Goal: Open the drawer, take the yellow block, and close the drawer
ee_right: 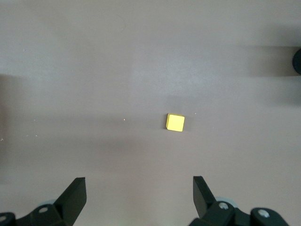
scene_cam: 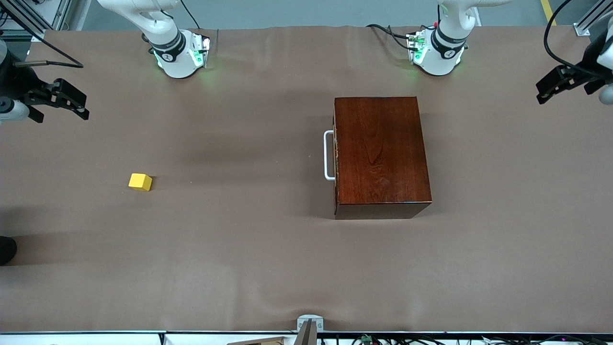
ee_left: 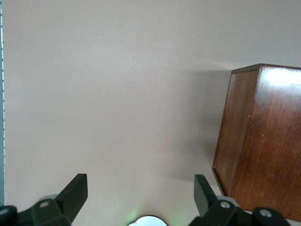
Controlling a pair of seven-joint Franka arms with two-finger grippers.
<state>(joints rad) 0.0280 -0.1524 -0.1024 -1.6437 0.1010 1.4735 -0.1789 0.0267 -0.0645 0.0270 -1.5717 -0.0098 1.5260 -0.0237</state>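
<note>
The drawer (scene_cam: 335,158) of the dark reddish-brown wooden box (scene_cam: 380,153) is shut, and its white handle (scene_cam: 328,155) faces the right arm's end of the table. The yellow block (scene_cam: 140,182) lies on the bare cloth, well away from the box toward the right arm's end. High over that end, my right gripper (scene_cam: 82,106) is open and holds nothing; the right wrist view shows the yellow block (ee_right: 176,122) below the right gripper (ee_right: 139,186). My left gripper (scene_cam: 540,94) hangs open and holding nothing over the left arm's end; its wrist view has the box (ee_left: 263,141) beside the left gripper (ee_left: 141,186).
Brown cloth (scene_cam: 239,239) covers the whole table. The two arm bases (scene_cam: 179,52) (scene_cam: 438,52) stand along the edge farthest from the front camera. A dark round object (scene_cam: 6,249) sits at the table's edge by the right arm's end.
</note>
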